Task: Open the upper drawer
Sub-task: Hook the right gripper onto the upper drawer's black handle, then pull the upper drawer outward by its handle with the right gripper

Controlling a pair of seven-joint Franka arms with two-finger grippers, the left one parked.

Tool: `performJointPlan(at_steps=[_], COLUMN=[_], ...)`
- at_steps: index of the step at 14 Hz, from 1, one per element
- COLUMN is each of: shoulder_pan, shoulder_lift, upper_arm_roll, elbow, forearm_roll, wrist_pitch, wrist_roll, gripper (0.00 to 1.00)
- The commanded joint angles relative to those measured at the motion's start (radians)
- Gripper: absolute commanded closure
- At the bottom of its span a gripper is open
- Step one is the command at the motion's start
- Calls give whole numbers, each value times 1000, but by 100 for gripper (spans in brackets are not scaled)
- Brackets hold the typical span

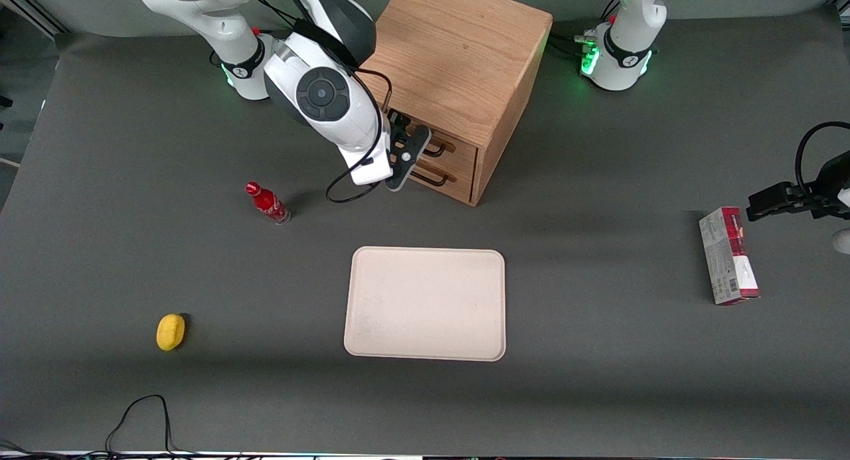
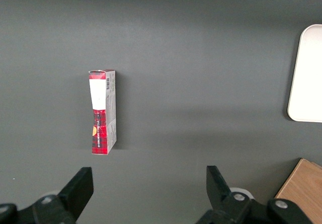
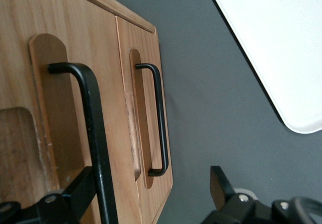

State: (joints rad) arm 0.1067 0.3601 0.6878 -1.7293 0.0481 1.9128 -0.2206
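Note:
The light oak cabinet (image 1: 458, 48) stands at the table's back. Its upper drawer (image 1: 459, 148) has a wood-grain front and a long black wire handle (image 1: 437, 149). Its front looks flush with the bottom drawer (image 1: 457, 182) below it. My right gripper (image 1: 413, 156) is open in front of the drawer fronts. In the right wrist view the upper drawer's front (image 3: 20, 43) fills much of the frame. Its handle (image 3: 95, 128) runs between the fingers of my gripper (image 3: 149, 183), close beside one finger (image 3: 75, 194). The bottom drawer's handle (image 3: 160, 118) lies farther along.
A cream tray (image 1: 425, 304) lies nearer the front camera than the cabinet; it also shows in the right wrist view (image 3: 271, 43). A red bottle (image 1: 267, 203) and a yellow fruit (image 1: 170, 332) lie toward the working arm's end. A red-and-grey box (image 1: 727, 255) lies toward the parked arm's end.

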Motion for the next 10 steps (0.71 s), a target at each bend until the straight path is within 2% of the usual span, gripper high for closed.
performJointPlan(at_steps=[1, 3, 6, 10], shoulder_pan=[14, 15, 10, -5], shoulder_lift=[17, 33, 48, 121], upper_arm_roll=[1, 1, -5, -33], elbow=[-6, -3, 19, 137], forearm_roll=[-17, -66, -88, -177], wrist_pitch=[40, 40, 52, 45], wrist_roll=[-8, -8, -17, -35], gripper=[0, 0, 0, 0])
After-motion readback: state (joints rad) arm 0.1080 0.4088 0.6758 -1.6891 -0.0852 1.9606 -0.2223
